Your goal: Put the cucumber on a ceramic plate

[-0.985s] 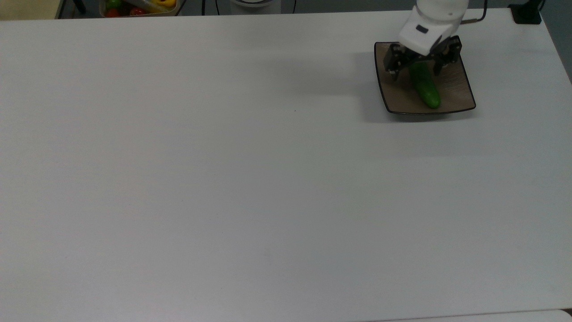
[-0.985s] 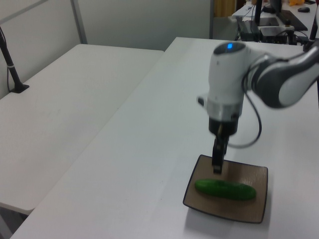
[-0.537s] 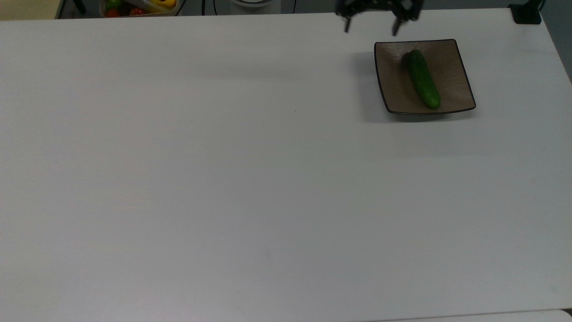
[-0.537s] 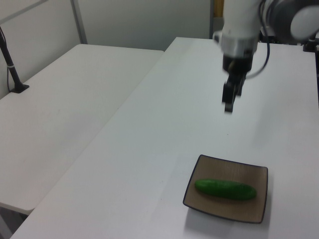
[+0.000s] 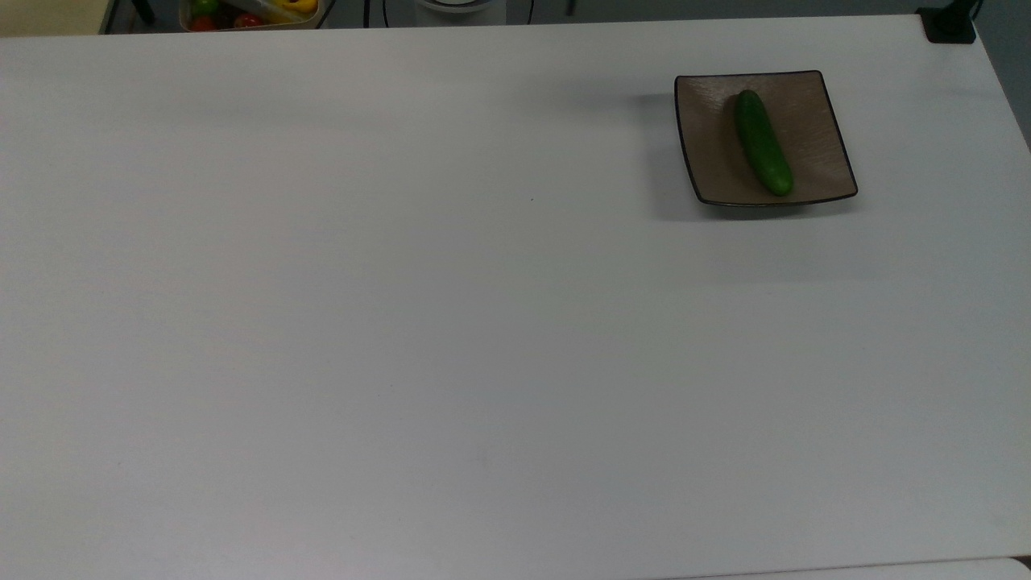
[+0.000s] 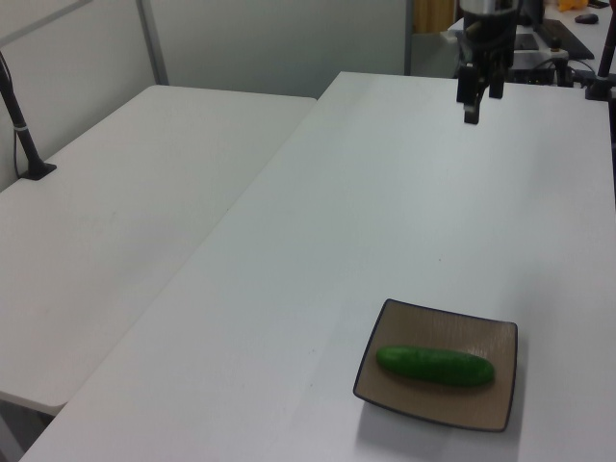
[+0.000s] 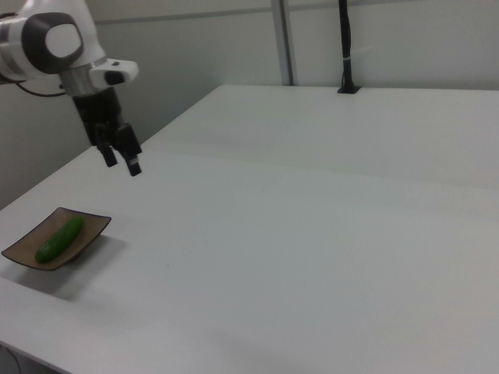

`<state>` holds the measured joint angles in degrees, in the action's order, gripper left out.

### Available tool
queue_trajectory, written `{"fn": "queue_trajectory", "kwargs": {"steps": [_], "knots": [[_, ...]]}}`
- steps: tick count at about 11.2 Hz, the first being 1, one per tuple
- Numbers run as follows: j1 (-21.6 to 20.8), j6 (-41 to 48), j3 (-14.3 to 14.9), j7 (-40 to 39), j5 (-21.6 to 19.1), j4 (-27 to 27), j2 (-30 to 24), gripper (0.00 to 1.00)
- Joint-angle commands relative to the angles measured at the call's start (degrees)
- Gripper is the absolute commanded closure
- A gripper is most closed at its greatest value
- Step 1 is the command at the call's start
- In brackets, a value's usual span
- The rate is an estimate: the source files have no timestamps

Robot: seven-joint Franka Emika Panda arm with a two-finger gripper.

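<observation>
Cucumber lies flat on ceramic plate, well below and apart from the fingers, which hang spread, empty. Looks light, firm, smooth-skinned; best pinched across mid-length.

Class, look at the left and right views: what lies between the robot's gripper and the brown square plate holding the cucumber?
Nothing: bare white table separates the open black gripper from the brown square plate, in both views.

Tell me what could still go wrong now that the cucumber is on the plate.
1. The cucumber is round and lies loose on the plate; a bump to the table could roll it.
2. The plate sits close to the table's edge on the top view's upper side, so a knock might push it off.
3. The gripper hangs apart from the plate with fingers open; trouble from it seems unlikely.
</observation>
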<state>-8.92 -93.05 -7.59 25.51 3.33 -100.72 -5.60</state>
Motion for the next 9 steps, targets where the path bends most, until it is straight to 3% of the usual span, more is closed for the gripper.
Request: {"fn": "queue_trajectory", "kwargs": {"steps": [1, 4, 6, 9], "knots": [[1.6, -0.8, 4.3, -11.5, -0.7, 0.1, 0.4, 0.00], [1.7, -5.5, 7.9, -23.5, -0.9, 0.1, 1.6, 0.00], [1.8, -10.2, 9.8, -30.7, -3.1, 0.2, 2.7, 0.00], [2.2, -10.7, 10.5, -32.3, -4.0, 0.2, 3.1, 0.00]]}}
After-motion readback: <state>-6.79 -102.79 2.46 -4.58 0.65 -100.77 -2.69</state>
